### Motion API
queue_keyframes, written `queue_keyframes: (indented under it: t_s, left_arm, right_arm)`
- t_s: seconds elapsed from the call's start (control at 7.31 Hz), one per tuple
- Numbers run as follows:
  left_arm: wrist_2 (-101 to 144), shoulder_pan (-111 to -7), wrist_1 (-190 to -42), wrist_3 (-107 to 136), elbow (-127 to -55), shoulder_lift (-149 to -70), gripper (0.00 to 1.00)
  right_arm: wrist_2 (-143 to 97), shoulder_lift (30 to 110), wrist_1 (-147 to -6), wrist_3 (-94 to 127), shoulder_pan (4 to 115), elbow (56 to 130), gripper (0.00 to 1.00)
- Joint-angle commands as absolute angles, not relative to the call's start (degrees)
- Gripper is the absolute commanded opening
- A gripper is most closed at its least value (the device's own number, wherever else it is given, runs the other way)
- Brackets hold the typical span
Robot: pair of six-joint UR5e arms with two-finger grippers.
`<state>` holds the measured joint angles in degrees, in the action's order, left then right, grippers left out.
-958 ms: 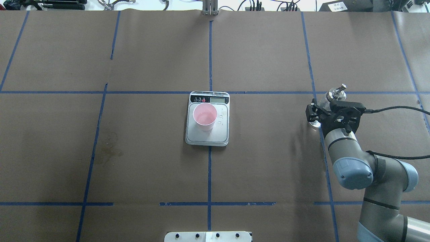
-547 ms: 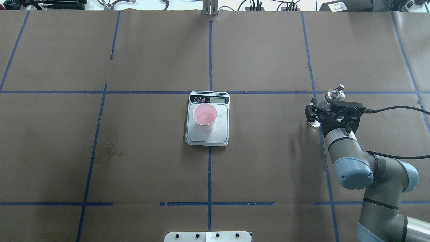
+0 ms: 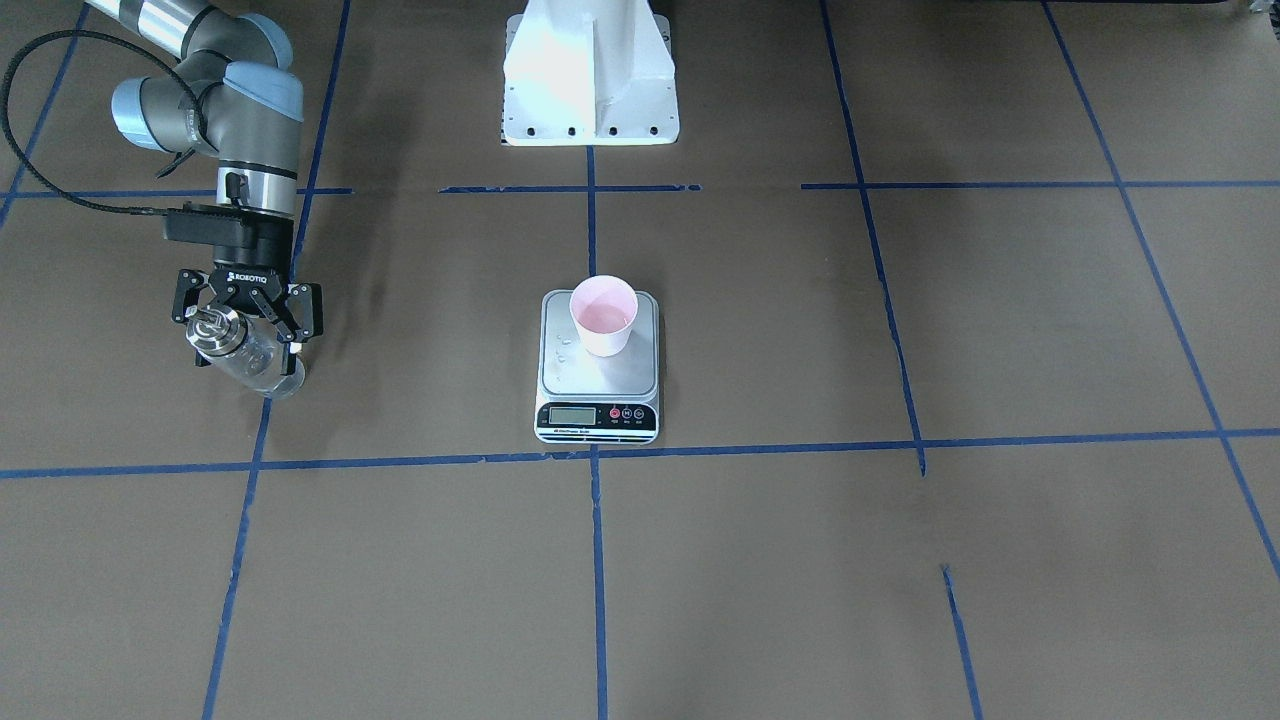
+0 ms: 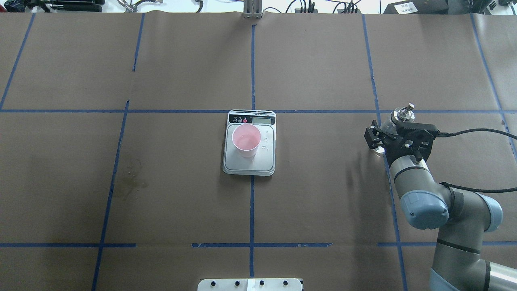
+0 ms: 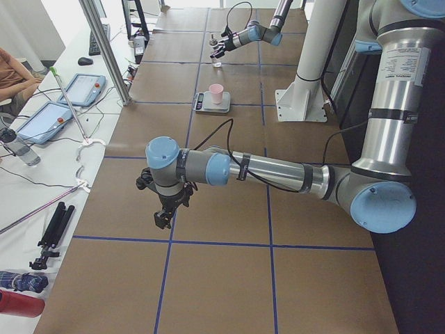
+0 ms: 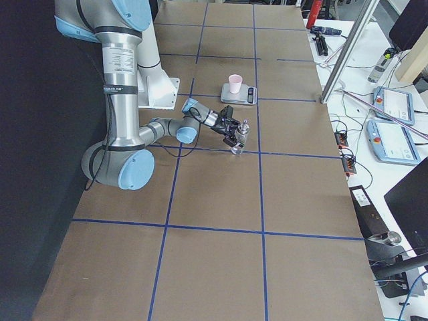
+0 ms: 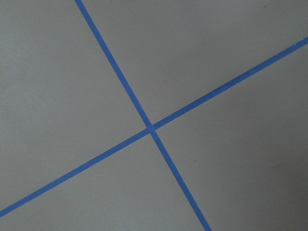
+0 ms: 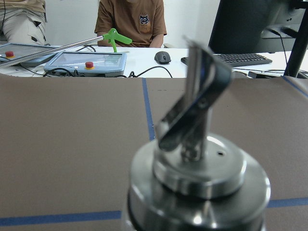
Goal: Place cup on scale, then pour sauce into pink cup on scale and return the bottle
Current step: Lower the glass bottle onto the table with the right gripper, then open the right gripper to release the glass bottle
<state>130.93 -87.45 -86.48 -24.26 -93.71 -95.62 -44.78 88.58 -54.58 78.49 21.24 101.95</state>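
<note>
The pink cup (image 4: 246,139) stands on the scale (image 4: 250,165) at the table's middle, with a little clear liquid in it. It also shows in the front view (image 3: 603,315) on the scale's steel platform (image 3: 580,378). My right gripper (image 3: 248,336) is open around the glass bottle (image 3: 258,362) at the table's right side, which is upright with its base at or just above the paper. The bottle's metal cap and spout (image 8: 197,178) fill the right wrist view. My left gripper (image 5: 163,219) hangs over the table's left end, and I cannot tell whether it is open.
A few droplets (image 4: 265,144) lie on the scale's platform beside the cup. Blue tape lines (image 7: 150,128) cross the brown paper. A faint stain (image 4: 131,178) marks the paper left of the scale. The robot's white base (image 3: 590,80) stands behind the scale.
My right gripper has opened wider with the bottle in it, and the cap has shifted a little down and left. Cup and scale have not moved.
</note>
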Motion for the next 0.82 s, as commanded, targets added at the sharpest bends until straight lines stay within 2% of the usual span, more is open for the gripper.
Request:
queue_keyframes:
  t_s: [0.0, 0.27, 0.55, 0.68]
  left_arm:
    - [130.87, -87.45, -86.48, -24.26, -93.78, -95.71, 1.0]
    - [130.87, -87.45, -86.48, -24.26, -94.04, -95.63, 1.0]
    - [130.78, -87.45, -86.48, -24.26, -94.04, -95.62, 1.0]
    - [130.78, -87.45, -86.48, -24.26, -94.13, -95.62, 1.0]
  right_arm:
    - [-44.65, 91.21, -54.58, 78.84, 20.05, 104.75, 0.99]
    - [-44.47, 95.08, -54.58, 79.19, 18.11, 108.62, 0.98]
    - [-42.99, 95.53, -54.58, 80.68, 15.48, 109.16, 0.98]
    - [-41.85, 99.19, -54.58, 80.86, 13.03, 111.68, 0.98]
